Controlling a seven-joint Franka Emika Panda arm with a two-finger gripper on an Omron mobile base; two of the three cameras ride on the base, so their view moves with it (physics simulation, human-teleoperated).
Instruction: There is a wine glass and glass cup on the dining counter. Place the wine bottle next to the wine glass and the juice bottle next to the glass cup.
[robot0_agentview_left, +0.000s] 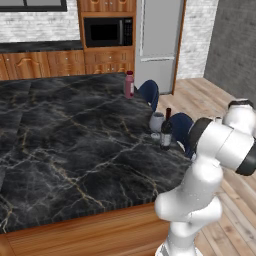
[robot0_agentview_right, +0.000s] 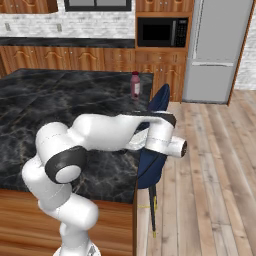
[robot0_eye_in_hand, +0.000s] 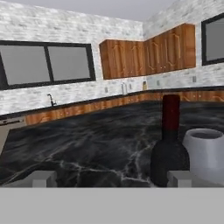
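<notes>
The slim dark wine bottle (robot0_agentview_left: 166, 131) stands near the right edge of the dining counter (robot0_agentview_left: 75, 145), with the greyish wine glass (robot0_agentview_left: 156, 122) just behind it. In the hand view the wine bottle (robot0_eye_in_hand: 170, 148) rises close ahead, in line with the right fingertip, and the wine glass (robot0_eye_in_hand: 207, 151) is to its right. My gripper (robot0_eye_in_hand: 111, 179) is open, its tips wide apart and nothing between them. The maroon juice bottle (robot0_agentview_left: 129, 84) stands at the far edge of the counter, also seen as the juice bottle (robot0_agentview_right: 135, 85). The glass cup is out of view.
Two blue chairs (robot0_agentview_left: 149, 93) (robot0_agentview_left: 181, 128) stand along the counter's right side, close to my arm. A wooden edge (robot0_agentview_left: 90, 230) runs along the counter's near side. Fridge (robot0_agentview_left: 157, 35), microwave (robot0_agentview_left: 107, 31) and wooden cupboards line the back wall.
</notes>
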